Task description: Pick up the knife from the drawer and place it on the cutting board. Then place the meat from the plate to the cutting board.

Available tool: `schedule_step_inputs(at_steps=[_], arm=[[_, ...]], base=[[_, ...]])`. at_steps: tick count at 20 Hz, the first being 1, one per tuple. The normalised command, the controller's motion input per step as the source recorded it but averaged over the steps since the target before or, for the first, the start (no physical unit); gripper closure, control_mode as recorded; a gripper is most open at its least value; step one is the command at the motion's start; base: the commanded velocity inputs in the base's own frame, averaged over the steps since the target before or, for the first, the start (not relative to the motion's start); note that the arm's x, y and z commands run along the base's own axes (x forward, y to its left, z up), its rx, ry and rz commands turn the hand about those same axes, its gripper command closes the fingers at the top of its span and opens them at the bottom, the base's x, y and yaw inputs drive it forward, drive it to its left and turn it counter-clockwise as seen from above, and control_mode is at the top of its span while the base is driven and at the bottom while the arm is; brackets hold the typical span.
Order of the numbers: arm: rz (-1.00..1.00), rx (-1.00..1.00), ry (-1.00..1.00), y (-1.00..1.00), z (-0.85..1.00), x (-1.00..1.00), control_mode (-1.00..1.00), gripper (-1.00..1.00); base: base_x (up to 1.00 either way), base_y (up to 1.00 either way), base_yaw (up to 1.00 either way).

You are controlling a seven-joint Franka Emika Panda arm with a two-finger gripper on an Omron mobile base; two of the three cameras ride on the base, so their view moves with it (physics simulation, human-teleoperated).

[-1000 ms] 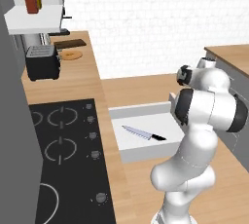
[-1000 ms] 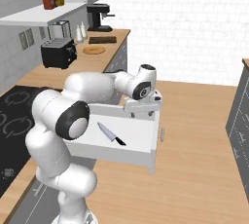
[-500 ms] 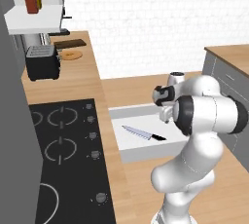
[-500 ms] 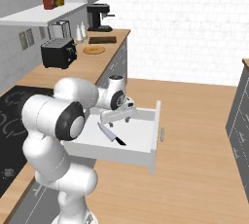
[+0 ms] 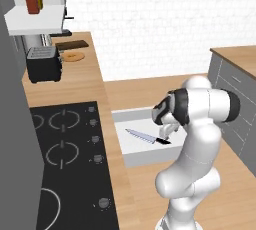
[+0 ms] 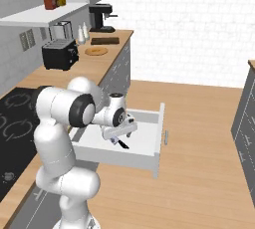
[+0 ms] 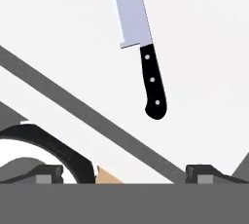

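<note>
The knife [image 5: 144,136] lies flat on the floor of the open drawer [image 5: 137,149], silver blade pointing toward the stove, black handle toward my arm. My gripper [image 5: 166,133] hangs open just above the handle end, inside the drawer [image 6: 145,142]. In the hand view the knife [image 7: 151,83] lies ahead of my open gripper [image 7: 125,174], apart from both fingertips [image 7: 48,173]. The knife handle [image 6: 122,144] pokes out under my gripper [image 6: 118,134]. Far down the counter lie the dark cutting board [image 5: 71,45] and the round plate [image 5: 74,56]; the meat is too small to make out.
A black toaster [image 5: 44,64] stands on the counter before the plate, and a cooktop [image 5: 60,149] lies left of the drawer. A coffee machine [image 6: 102,16] stands behind the cutting board [image 6: 104,41] and plate [image 6: 96,51]. Grey cabinets [image 6: 246,123] line the right side.
My arm has swung down and toward the counter, bringing the open gripper from above the drawer's outer edge into the drawer over the knife handle. The knife has not moved.
</note>
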Motion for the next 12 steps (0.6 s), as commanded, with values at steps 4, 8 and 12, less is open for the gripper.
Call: schedule_step_inputs(at_steps=[4, 8, 12], arm=[[0.01, 0.01, 0.00, 0.01, -0.30, 0.05, -1.00, -1.00], [0.00, 0.01, -0.01, 0.00, -0.24, 0.34, -1.00, -1.00], [-0.03, 0.00, 0.00, 0.00, -0.18, 0.54, -1.00, -1.00]], base=[[0.00, 0.00, 0.00], [0.00, 0.00, 0.00], [0.00, 0.00, 0.00]])
